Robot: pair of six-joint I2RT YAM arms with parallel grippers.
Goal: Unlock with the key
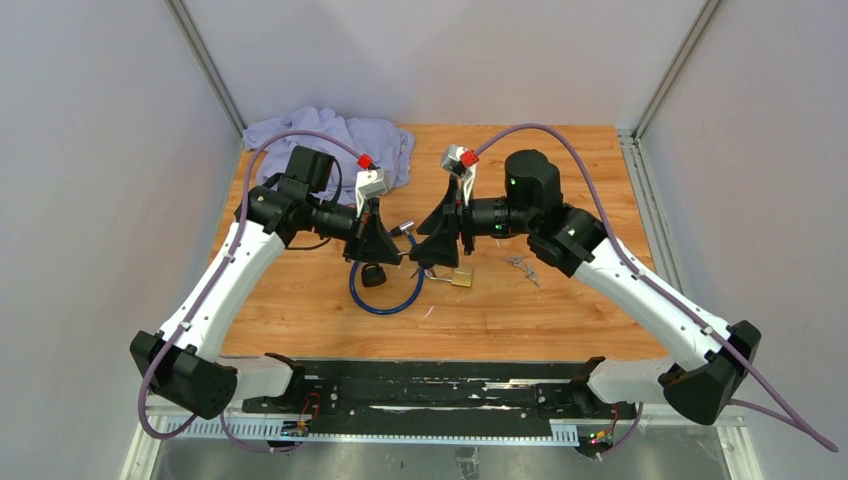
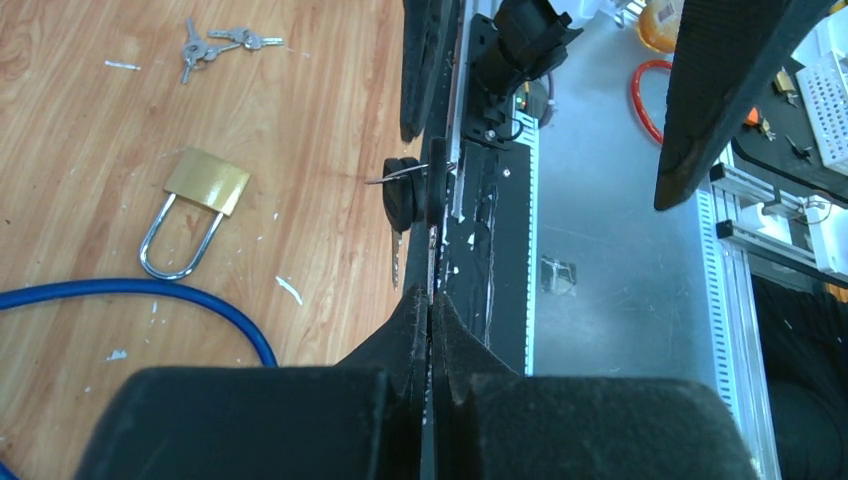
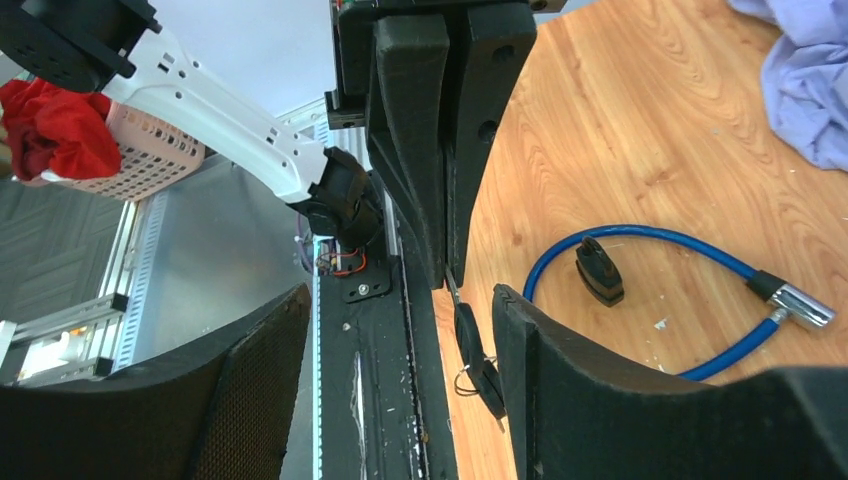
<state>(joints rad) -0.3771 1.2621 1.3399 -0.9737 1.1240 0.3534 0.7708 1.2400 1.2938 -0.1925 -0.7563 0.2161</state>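
My left gripper (image 2: 430,300) is shut on the blade of a black-headed key (image 2: 405,195), held in the air above the table's middle. A ring with a second black key (image 3: 488,385) hangs from it. My right gripper (image 3: 400,295) is open. Its fingers (image 3: 560,370) stand on either side of the key's head (image 3: 467,335), apart from it. In the top view both grippers, left (image 1: 392,258) and right (image 1: 430,262), meet at the table's middle. A blue cable lock (image 3: 650,240) with a black lock body (image 3: 598,270) lies below them, and a brass padlock (image 2: 205,182) rests beside it.
A loose bunch of silver keys (image 1: 520,265) lies on the wood right of the padlock (image 1: 461,277). A crumpled lavender cloth (image 1: 330,140) sits at the back left. The cable lock (image 1: 385,295) loops under the left gripper. A black rail (image 1: 430,385) runs along the near edge.
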